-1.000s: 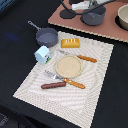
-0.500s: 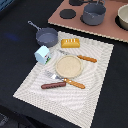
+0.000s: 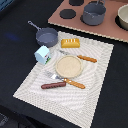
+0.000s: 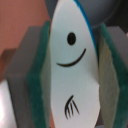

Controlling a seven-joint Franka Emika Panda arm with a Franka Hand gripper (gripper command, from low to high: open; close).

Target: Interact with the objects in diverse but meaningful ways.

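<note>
Silver fish between green-padded fingers

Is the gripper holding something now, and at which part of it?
Yes. The gripper is shut on the silver fish. Its green pads press the fish's two narrow edges, around the head.

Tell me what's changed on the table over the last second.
The arm has moved out of the exterior view past its top edge. In the wrist view the end effector is shut on the silver fish. The pan, bread loaf, carton, sausage and plate stayed put.
</note>
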